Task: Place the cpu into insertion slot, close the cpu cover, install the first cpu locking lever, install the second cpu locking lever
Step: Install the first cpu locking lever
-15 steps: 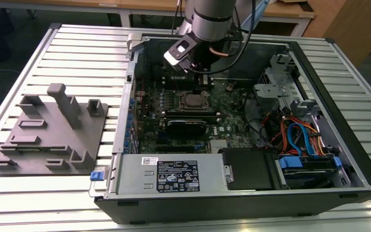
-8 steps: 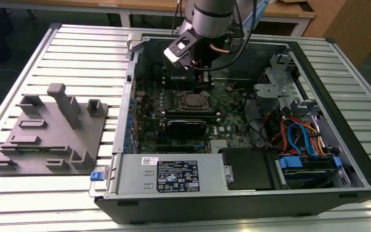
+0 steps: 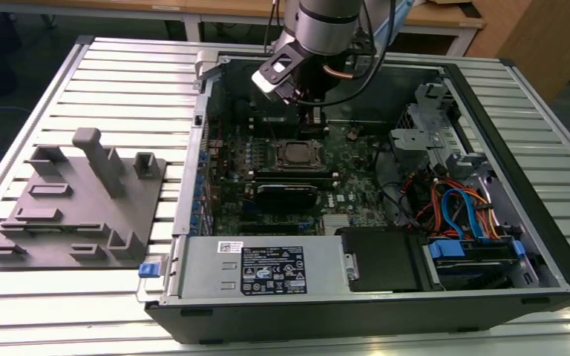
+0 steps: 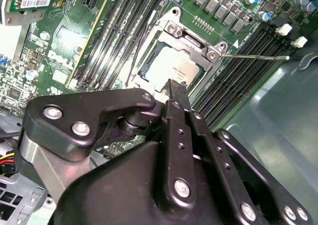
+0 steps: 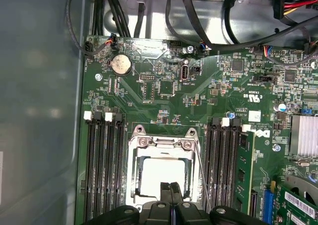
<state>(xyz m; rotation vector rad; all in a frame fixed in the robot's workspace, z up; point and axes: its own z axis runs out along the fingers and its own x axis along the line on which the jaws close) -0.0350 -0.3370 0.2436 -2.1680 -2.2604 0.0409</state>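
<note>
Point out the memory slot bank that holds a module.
The heatsink-side bank: a green memory module stands in its outer slot. The case-wall bank is bare.

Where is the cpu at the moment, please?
In both wrist views, the cpu lies framed by the cover, between two banks of memory slots, right by the gripper.

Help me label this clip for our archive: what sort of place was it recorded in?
Probably a robotics lab or workshop bench. An opened computer case lies on a slatted metal table, a grey fixture plate sits beside it at the exterior view's left, and wooden desks stand behind.
</note>
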